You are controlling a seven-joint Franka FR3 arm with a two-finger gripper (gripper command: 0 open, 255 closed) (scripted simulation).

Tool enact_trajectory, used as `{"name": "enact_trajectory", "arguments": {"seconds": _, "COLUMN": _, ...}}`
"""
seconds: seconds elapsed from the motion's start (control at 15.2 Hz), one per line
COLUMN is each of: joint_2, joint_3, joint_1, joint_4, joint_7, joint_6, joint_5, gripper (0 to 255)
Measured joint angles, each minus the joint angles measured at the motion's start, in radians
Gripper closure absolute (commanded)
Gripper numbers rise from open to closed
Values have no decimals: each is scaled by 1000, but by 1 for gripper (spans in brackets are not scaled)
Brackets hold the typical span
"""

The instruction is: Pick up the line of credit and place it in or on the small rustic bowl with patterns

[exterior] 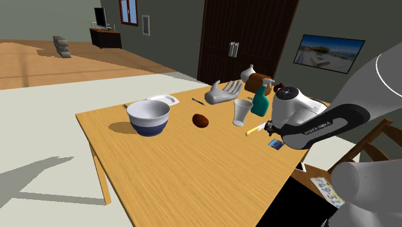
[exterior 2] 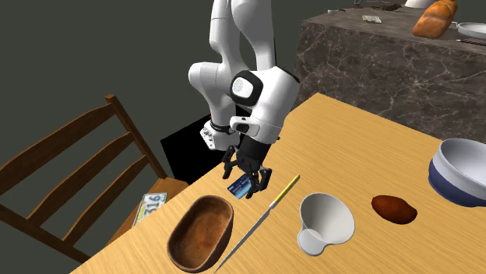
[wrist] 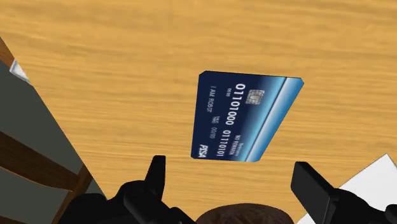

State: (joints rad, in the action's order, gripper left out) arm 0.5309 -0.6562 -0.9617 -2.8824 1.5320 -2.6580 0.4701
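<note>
**Pincer** [exterior 2: 248,177]: black, two-fingered, pointing down from the white arm and hovering low over the bench [exterior 2: 374,140]. In the wrist view its fingers [wrist: 156,172] are standing well apart, gripping nothing.

**Card** [exterior 2: 240,186]: dark blue with a lighter blue band, white digits and a chip. It is lying on the bench directly under the pincer, and the fingers are not touching it. In the second exterior view it is sitting near the bench edge, just beside the brown bowl's rim.

**Brown bowl** [exterior 2: 201,232]: wooden-looking and shallow, sitting upright at the bench corner by the chair [exterior 2: 70,179], with nothing inside it.

**Knife** [exterior 2: 269,210]: yellow-handled, lying flat between the brown bowl and the cup, its handle end near the card.

**Cup** [exterior 2: 325,222]: white and upright, standing beside the knife.

**Brown lump** [exterior 2: 393,208]: lying between the cup and the blue-white bowl [exterior 2: 463,171].

**Spray bottle** [exterior: 260,102]: teal, standing behind the cup in the shoulder view, near a white hand model [exterior: 223,92].

**Number plate** [exterior 2: 150,209]: resting on the chair seat, off the bench.
</note>
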Motion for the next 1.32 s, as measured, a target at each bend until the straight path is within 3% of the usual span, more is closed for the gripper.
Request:
{"name": "enact_trajectory", "arguments": {"seconds": 0.4, "joint_2": -11, "joint_3": -9, "joint_1": -19, "joint_4": 1, "joint_7": 9, "joint_6": -14, "joint_5": 15, "gripper": 0}}
{"name": "enact_trajectory", "arguments": {"seconds": 0.46, "joint_2": -11, "joint_3": -9, "joint_1": -19, "joint_4": 1, "joint_7": 9, "joint_6": -14, "joint_5": 15, "gripper": 255}}
{"name": "enact_trajectory", "arguments": {"seconds": 1.12, "joint_2": -11, "joint_3": -9, "joint_1": -19, "joint_4": 1, "joint_7": 9, "joint_6": -15, "joint_5": 15, "gripper": 255}}
{"name": "enact_trajectory", "arguments": {"seconds": 1.32, "joint_2": 11, "joint_3": 22, "joint_1": 15, "joint_4": 8, "joint_7": -25, "joint_6": 17, "joint_5": -13, "gripper": 255}}
